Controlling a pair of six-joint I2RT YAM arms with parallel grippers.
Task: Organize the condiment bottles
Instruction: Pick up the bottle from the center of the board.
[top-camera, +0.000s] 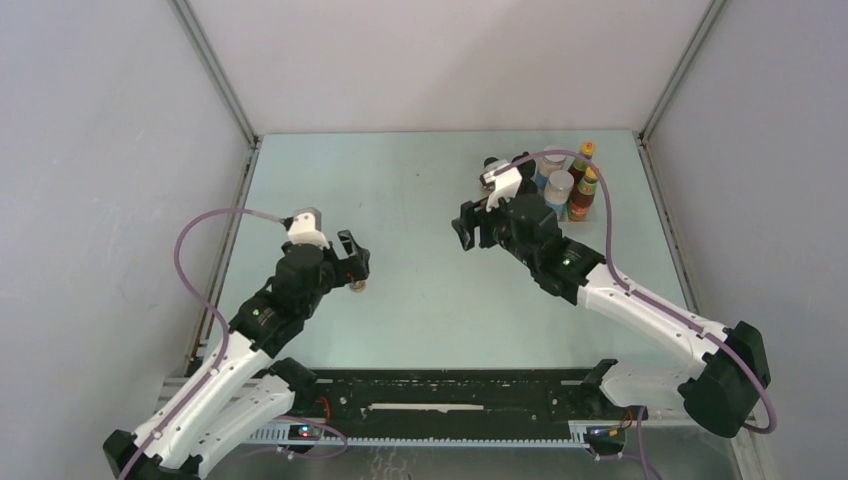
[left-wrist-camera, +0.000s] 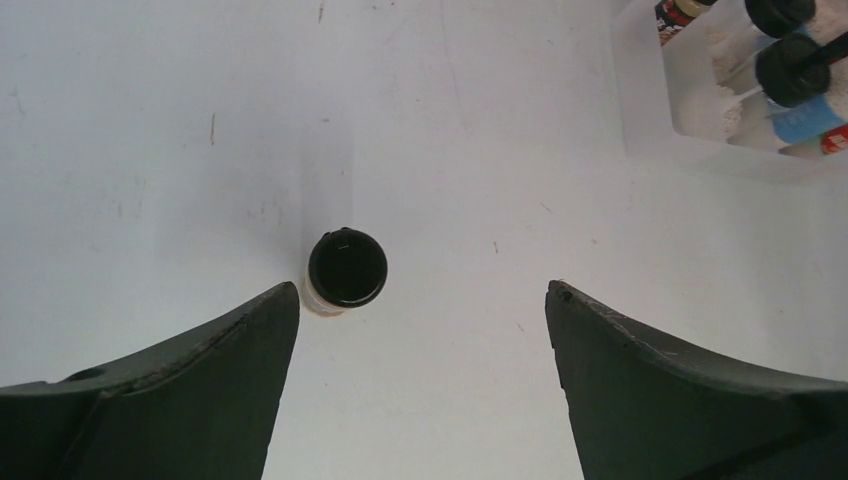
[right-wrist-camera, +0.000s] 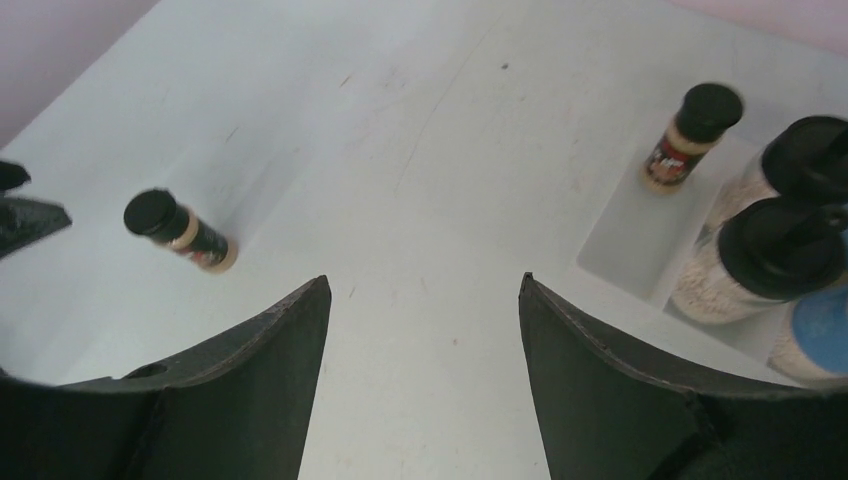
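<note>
Left pincer (left-wrist-camera: 422, 292) released by tiny dark jar (left-wrist-camera: 346, 268), table (left-wrist-camera: 450, 150) bare around; right pincer (right-wrist-camera: 425, 282) released near tray (right-wrist-camera: 618, 235) edge.

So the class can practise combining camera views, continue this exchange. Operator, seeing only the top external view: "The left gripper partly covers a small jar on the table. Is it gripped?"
Observer: No. The left wrist view shows the small jar standing upright and untouched, ahead of the wide-open left gripper.
Operator: Is its twin in the tray? The right arm blocks my view there.
Observer: Yes. The right wrist view shows a second small jar standing in the clear tray.
Operator: Is the right gripper carrying anything?
Observer: No. Its own camera shows the right gripper open and empty.
</note>
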